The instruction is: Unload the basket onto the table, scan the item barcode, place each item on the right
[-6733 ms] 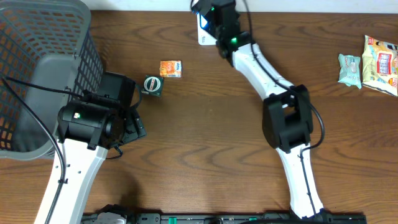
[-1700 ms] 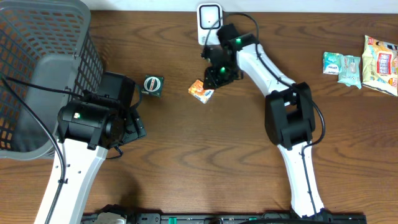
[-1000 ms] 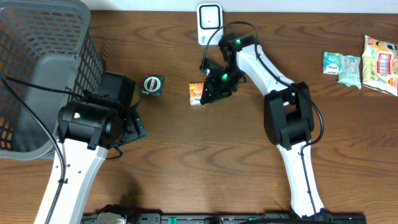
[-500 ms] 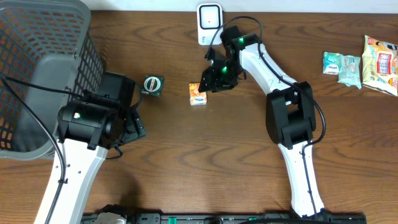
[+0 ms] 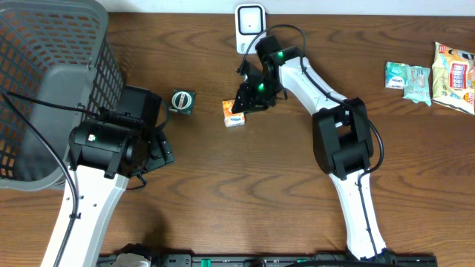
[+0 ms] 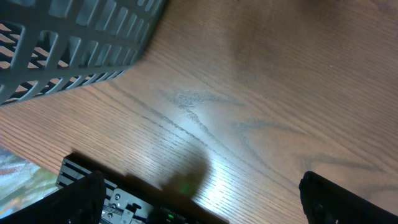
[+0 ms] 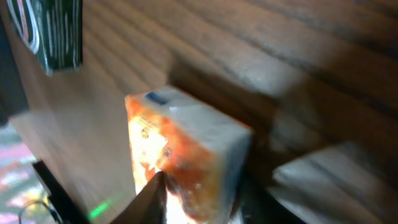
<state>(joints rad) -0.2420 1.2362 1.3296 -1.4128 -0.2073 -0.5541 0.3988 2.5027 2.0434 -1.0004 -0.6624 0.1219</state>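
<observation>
**A:** Scanned yet?

**B:** Not by my reading. The orange box (image 5: 234,113) sits on the counter (image 5: 245,200) mid-frame, below the white scanner (image 5: 250,21). It has to be lifted and presented.

**A:** Grippers?

**B:** The right gripper (image 5: 247,101) is at the box with its jaws narrowed around it. I can't tell if it's clamped. The left gripper (image 6: 205,193) is spread wide and empty.

**A:** Surroundings?

**B:** Dark wood grain, a grey basket (image 5: 44,74) upper left, and snack packets (image 5: 453,74) far right.

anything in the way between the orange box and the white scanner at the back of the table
Nothing loose lies between the orange box and the white scanner. Only the right arm itself reaches over that strip of table. The green packet sits off to the side, clear of the path.
</observation>
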